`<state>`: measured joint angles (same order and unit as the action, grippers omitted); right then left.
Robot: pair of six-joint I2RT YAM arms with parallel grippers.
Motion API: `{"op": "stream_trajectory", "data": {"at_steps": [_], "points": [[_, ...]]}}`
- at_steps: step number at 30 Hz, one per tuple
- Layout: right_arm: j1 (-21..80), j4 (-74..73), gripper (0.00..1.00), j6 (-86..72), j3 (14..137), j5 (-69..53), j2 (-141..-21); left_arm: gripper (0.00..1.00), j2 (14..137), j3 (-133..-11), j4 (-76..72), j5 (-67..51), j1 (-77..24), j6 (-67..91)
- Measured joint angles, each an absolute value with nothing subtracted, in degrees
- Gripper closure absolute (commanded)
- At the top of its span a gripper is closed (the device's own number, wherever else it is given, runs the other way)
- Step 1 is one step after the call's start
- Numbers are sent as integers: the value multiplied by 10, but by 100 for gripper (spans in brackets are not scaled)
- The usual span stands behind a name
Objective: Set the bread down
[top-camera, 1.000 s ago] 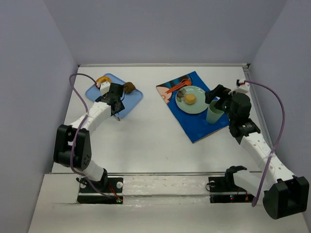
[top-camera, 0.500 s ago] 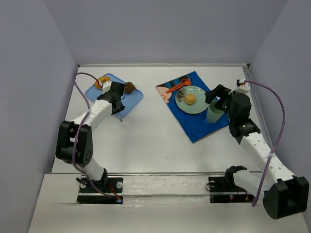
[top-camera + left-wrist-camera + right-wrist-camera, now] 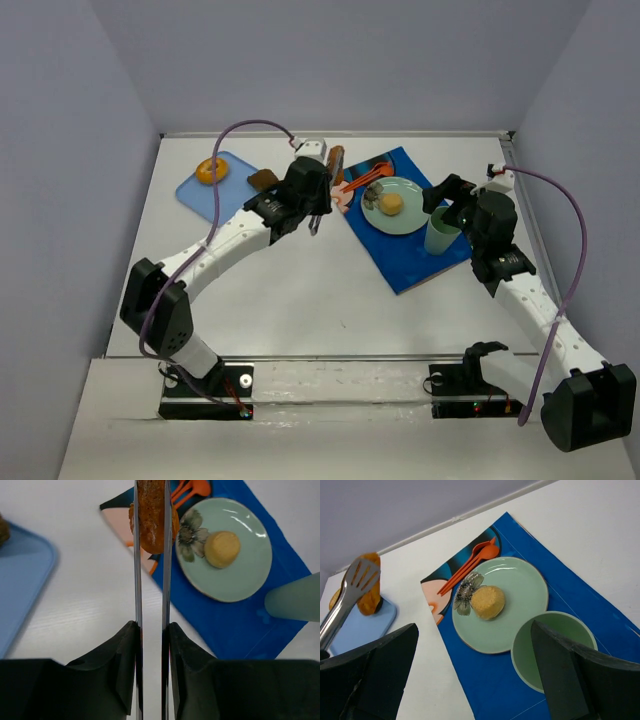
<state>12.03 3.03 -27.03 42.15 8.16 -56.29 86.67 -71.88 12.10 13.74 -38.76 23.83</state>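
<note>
My left gripper (image 3: 151,630) is shut on a pair of metal tongs (image 3: 136,580), and the tongs pinch an oblong brown piece of bread (image 3: 152,515). In the top view the bread (image 3: 335,163) hangs above the left corner of the blue placemat (image 3: 400,262), with the left gripper (image 3: 312,198) just in front of it. A pale green plate (image 3: 245,580) with a flower print holds a round yellow bun (image 3: 222,548), to the right of the bread. My right gripper (image 3: 475,680) stands open above the mat beside the green cup (image 3: 555,647), with nothing between its fingers.
A blue tray (image 3: 200,193) at the back left carries a ring-shaped doughnut (image 3: 211,170) and a dark brown piece (image 3: 264,180). Orange cutlery (image 3: 470,565) lies on the mat behind the plate. Walls close in the table on three sides.
The left arm has swung right from the blue tray to the mat's left corner. The tongs have closed on the bread and lifted it along.
</note>
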Motion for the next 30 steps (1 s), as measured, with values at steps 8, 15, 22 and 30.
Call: {"op": "stream_trajectory", "data": {"at_steps": [8,15,22,30], "points": [[120,30,1,-270,422,84,-550,67,1087,-950,86,91,-443,170],[120,30,0,-270,422,94,-540,61,1248,-1114,131,67,-491,131],[120,30,0,-270,422,102,-539,54,1271,-1139,172,65,-514,121],[120,30,0,-270,422,103,-539,46,1270,-1120,189,86,-529,130]]}}
